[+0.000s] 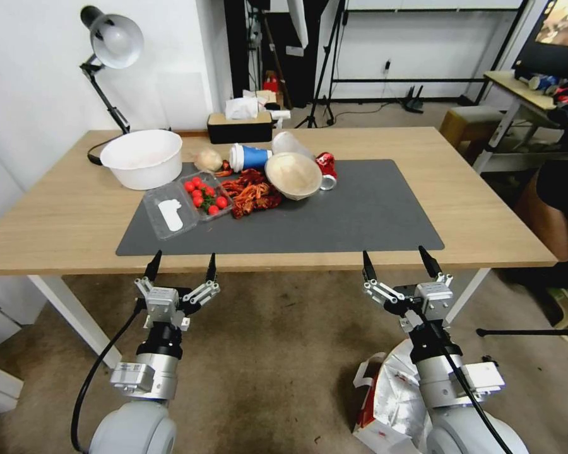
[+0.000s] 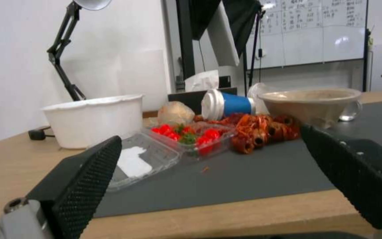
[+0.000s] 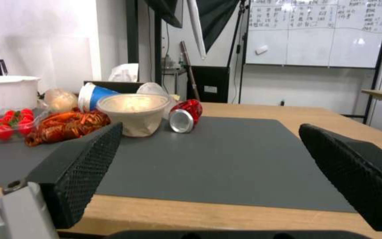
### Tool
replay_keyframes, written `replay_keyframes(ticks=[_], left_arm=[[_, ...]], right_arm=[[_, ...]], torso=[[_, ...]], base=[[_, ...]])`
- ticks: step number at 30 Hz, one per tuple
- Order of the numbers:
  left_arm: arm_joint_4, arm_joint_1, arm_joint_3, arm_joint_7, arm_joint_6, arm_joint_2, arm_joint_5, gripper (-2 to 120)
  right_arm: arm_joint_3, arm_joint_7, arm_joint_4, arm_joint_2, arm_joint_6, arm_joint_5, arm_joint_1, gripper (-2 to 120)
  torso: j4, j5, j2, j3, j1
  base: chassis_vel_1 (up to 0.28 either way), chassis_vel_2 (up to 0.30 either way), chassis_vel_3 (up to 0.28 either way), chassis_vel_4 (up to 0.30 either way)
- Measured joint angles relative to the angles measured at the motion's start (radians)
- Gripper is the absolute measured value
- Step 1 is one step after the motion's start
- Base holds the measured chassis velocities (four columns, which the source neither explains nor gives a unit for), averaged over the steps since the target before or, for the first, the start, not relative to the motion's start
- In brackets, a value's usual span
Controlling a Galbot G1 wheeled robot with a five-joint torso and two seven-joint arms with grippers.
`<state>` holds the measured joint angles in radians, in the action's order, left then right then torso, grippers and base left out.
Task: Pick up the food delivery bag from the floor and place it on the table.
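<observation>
Boxy white-and-red foil-lined food delivery bag point(image 1: 385, 397) sits on brown carpet floor point(image 1: 271, 366); left claw point(image 1: 182, 265) and right claw point(image 1: 397, 261) hover spread wide, empty, before the light-wood table point(image 1: 486, 208).

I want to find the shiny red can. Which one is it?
Look at the big wooden table and its dark grey mat. At the right end of the food pile, beside the tan bowl, lies the red can, tipped over, silver end showing.

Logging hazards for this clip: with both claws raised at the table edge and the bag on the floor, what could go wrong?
The food delivery bag sits partly under the right arm, so reaching down may crush it. The open right claw could miss its loose white handles. On the table, the food leaves free mat on the right and along the front.
</observation>
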<state>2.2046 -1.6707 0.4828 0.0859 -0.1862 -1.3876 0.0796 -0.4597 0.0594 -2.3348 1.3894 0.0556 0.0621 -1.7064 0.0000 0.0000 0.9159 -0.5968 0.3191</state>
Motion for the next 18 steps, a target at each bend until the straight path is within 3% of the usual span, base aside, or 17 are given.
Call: replay_keyframes(ticks=[18], left_arm=[[0.001, -0.013, -0.004, 0.001, -0.014, -0.003, -0.015, 100]], right_arm=[[-0.019, 0.001, -0.021, -0.005, -0.007, 0.017, 0.0, 100]], torso=[[0.0, -0.0001, -0.088, 0.051, -0.037]], base=[[0.0, 0.0, 0.0, 0.0]])
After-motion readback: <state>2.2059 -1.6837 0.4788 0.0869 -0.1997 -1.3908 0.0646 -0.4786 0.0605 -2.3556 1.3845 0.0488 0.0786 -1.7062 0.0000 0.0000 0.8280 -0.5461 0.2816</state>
